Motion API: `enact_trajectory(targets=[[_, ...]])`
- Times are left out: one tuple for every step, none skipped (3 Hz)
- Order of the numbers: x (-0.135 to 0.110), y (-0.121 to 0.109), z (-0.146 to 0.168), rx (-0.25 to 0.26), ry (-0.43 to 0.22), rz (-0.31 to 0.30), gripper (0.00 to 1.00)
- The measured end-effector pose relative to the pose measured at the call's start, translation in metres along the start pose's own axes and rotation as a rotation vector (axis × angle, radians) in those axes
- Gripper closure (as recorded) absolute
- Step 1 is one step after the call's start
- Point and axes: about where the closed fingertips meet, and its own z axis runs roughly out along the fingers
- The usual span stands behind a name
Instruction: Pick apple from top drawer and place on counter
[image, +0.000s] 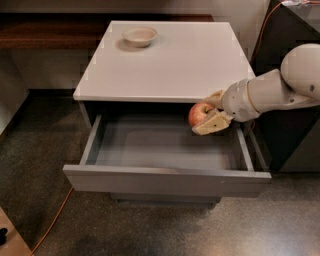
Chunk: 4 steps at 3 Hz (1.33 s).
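Note:
The small red apple (199, 113) with yellowish patches sits between the beige fingers of my gripper (207, 113), which is shut on it. The apple is held above the right rear part of the open top drawer (165, 150), just below the front edge of the white counter (175, 60). My white arm (280, 87) reaches in from the right. The drawer's grey interior shows nothing else inside.
A shallow beige bowl (139, 35) stands on the counter at the back left. A dark brown wooden ledge (50, 30) runs along the back left. A dark cabinet (295, 30) stands to the right. An orange cable (55, 220) lies on the floor at front left.

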Motion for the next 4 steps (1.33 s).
enact_trajectory(targets=[[-0.008, -0.022, -0.007, -0.015, 0.014, -0.026, 1.0], [-0.021, -0.052, -0.011, -0.031, 0.03, -0.05, 1.0], [-0.033, -0.082, -0.01, -0.039, 0.048, -0.064, 1.0], [-0.047, -0.111, -0.005, -0.044, 0.069, -0.076, 1.0]])
